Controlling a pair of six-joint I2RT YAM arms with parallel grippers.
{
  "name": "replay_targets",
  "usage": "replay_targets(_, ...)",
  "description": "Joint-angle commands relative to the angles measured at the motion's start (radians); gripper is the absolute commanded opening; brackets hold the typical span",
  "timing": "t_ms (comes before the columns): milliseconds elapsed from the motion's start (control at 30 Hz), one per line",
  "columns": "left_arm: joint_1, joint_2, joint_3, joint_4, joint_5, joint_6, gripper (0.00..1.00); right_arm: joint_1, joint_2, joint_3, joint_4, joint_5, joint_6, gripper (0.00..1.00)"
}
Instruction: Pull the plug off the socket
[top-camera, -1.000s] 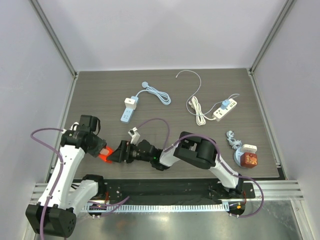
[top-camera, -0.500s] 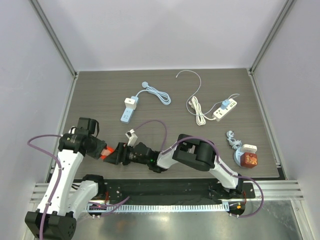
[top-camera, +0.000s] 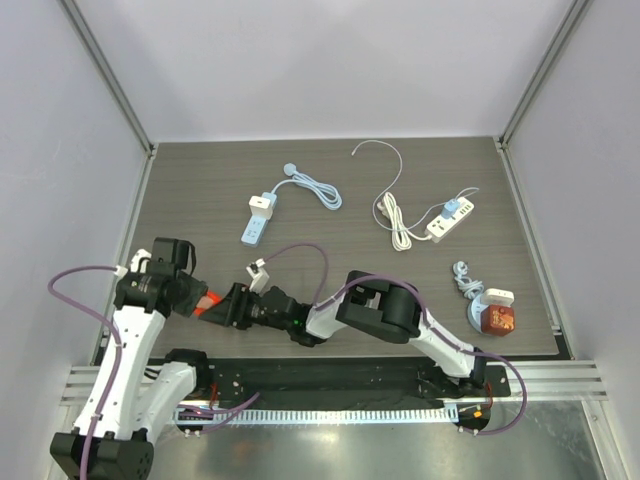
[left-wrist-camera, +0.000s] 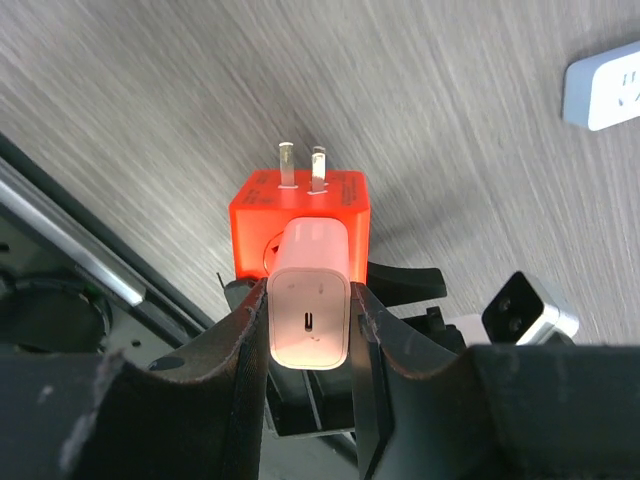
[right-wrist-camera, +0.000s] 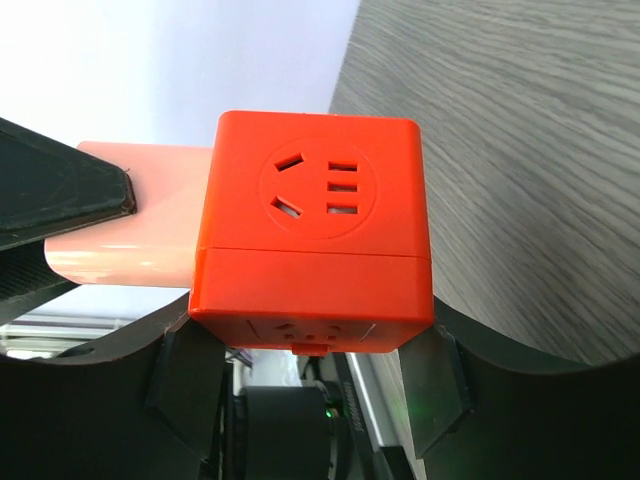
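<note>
An orange cube socket (right-wrist-camera: 315, 240) is held between my right gripper's (right-wrist-camera: 312, 375) fingers, above the table's near left. A white plug (left-wrist-camera: 308, 308) sticks into one face of it; my left gripper (left-wrist-camera: 308, 345) is shut on that plug. In the right wrist view the plug (right-wrist-camera: 130, 215) shows pink-white to the left of the cube, still seated in it. In the top view the cube (top-camera: 206, 304) sits between the left gripper (top-camera: 198, 298) and the right gripper (top-camera: 222, 308). Two metal prongs (left-wrist-camera: 300, 165) stick out of the cube's far face.
On the table lie a blue power strip with a white plug and cable (top-camera: 257, 220), a white power strip with a coiled cable (top-camera: 450, 220), and a brown adapter on a blue base (top-camera: 492, 315) at the right. The near table edge and rail (top-camera: 330, 372) are close below the grippers.
The right gripper has shifted slightly left; the left gripper has barely moved. The plug stays in the socket.
</note>
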Motion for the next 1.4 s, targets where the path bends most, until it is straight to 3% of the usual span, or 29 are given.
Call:
replay_targets(0, 0.003, -0.073, -0.005, 0.051, -0.009, 0.083, 0.0, -0.017, 0.075, 0.05, -0.009, 0.014, 0.099, 0.01)
replay_targets(233, 0.001, -0.113, -0.013, 0.061, -0.032, 0.14, 0.0, -0.04, 0.136, 0.058, 0.032, -0.063, 0.188, 0.01)
replay_targets(533, 0.003, -0.136, 0.008, 0.061, -0.073, 0.154, 0.0, -0.042, 0.165, 0.076, -0.064, -0.04, 0.227, 0.01)
replay_targets(867, 0.003, -0.081, 0.062, 0.065, -0.066, 0.146, 0.0, -0.022, 0.133, 0.128, -0.314, 0.057, 0.15, 0.01)
replay_targets(1167, 0.003, -0.097, 0.06, 0.151, -0.031, 0.207, 0.0, -0.036, 0.187, 0.124, -0.201, -0.04, 0.213, 0.01)
replay_targets(1367, 0.003, -0.099, 0.072, 0.131, -0.026, 0.157, 0.0, -0.04, 0.207, 0.095, -0.089, -0.054, 0.253, 0.01)
